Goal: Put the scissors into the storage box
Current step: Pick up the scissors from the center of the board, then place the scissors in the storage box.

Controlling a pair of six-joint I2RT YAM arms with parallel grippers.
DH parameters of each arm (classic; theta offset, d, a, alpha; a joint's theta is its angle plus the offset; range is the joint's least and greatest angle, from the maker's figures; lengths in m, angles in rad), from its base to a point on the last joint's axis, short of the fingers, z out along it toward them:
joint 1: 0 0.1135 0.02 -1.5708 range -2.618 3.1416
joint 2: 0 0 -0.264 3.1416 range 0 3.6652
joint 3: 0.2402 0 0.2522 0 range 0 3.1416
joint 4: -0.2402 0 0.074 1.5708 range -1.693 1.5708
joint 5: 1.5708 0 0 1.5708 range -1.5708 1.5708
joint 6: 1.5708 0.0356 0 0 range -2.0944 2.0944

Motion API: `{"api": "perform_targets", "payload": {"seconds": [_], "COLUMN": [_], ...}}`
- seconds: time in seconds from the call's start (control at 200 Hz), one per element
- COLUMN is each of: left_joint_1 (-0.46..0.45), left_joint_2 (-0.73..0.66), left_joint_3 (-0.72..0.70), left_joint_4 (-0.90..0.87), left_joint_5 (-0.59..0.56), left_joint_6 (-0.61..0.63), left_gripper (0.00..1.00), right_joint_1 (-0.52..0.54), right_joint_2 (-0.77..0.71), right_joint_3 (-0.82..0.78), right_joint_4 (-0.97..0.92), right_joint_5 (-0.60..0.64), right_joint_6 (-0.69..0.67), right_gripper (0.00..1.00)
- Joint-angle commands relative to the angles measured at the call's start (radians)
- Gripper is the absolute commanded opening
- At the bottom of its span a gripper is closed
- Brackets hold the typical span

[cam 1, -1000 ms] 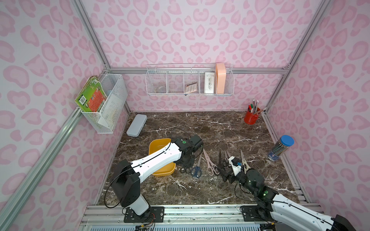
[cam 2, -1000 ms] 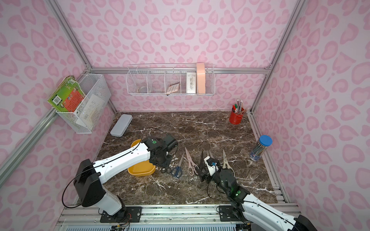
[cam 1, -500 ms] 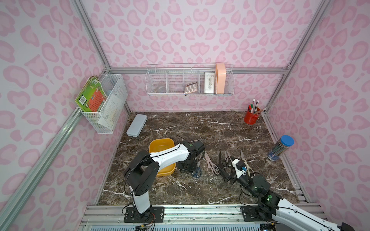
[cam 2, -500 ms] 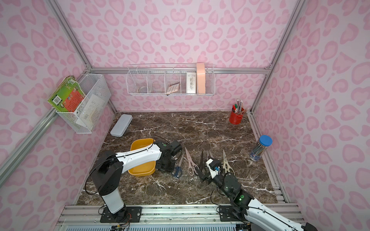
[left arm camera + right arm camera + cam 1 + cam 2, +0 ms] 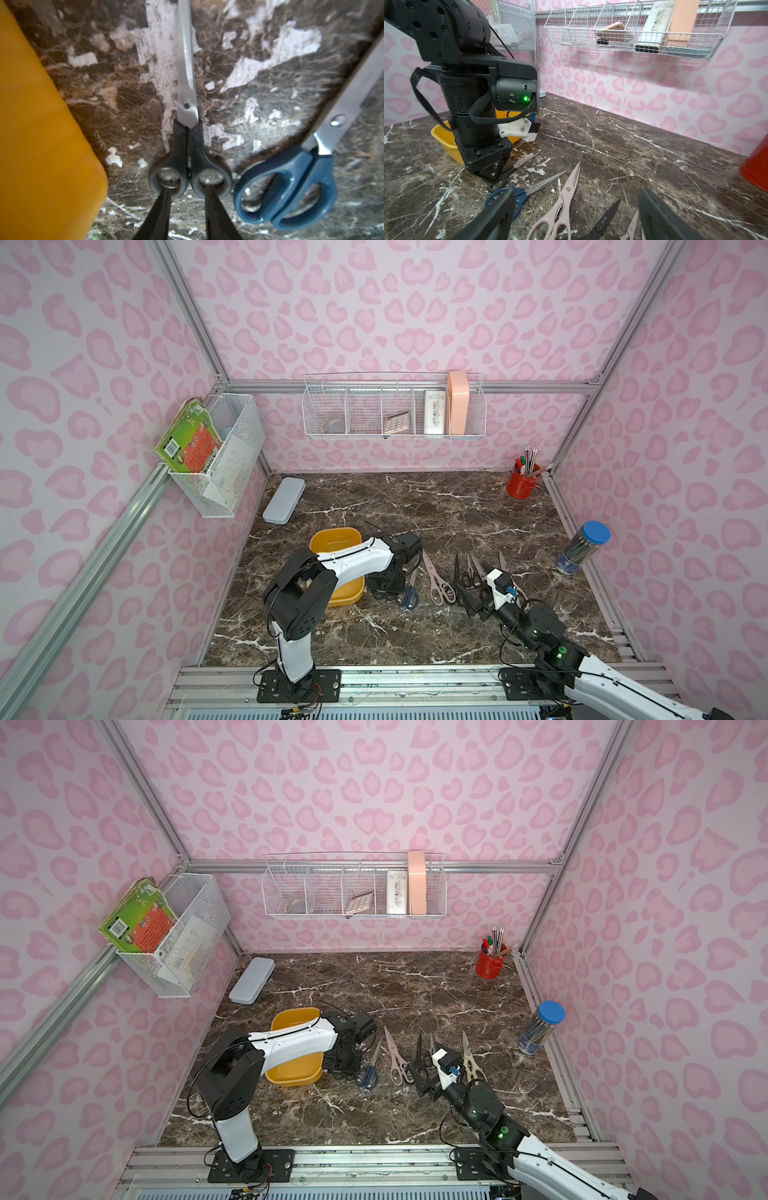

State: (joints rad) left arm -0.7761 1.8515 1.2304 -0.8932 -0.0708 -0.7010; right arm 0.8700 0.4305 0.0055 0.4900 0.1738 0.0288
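So far we see no scissors [image 5: 436,585] in the box [image 5: 332,539]; left tool [image 5: 188,184], barely parted, sits at the black pair's [image 5: 185,133] rings, grip unclear; right tool [image 5: 575,193] gapes empty.

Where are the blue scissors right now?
In both top views the blue scissors lie flat on the marble table near the front, between the black scissors under the left hand and the pink scissors.

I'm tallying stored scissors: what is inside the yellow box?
The storage box looks empty at its visible far end. The left arm covers much of the rest, hiding anything there.
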Motion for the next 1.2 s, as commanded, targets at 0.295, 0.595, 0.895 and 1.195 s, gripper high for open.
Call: {"api": "perform_targets", "payload": {"seconds": [0.295, 0.595, 0.895, 1.195], "left_joint_1": [0.009, 0.006, -0.002, 0.038], "left_joint_2": [0.062, 0.059, -0.051, -0.184], "left_joint_3": [-0.027, -0.016, 0.068, 0.155], "left_joint_4": [0.034, 0.026, -0.070, -0.230], "left_joint_5": [-0.021, -0.047, -0.113, -0.187], "left_joint_6": [0.018, 0.050, 0.075, 0.092], "left_gripper": [0.24, 0.00, 0.00, 0.00], "right_joint_1": [0.001, 0.001, 0.000, 0.001], "right_joint_2": [-0.020, -0.098, -0.101, -0.112], "right_joint_3": [-0.035, -0.054, -0.056, -0.058], "right_joint_4": [0.001, -0.016, -0.014, -0.015], "right_joint_5": [0.001, 0.023, 0.027, 0.033], "right_joint_6": [-0.005, -0.003, -0.003, -0.003], "right_gripper": [0.93, 0.94, 0.94, 0.94]}}
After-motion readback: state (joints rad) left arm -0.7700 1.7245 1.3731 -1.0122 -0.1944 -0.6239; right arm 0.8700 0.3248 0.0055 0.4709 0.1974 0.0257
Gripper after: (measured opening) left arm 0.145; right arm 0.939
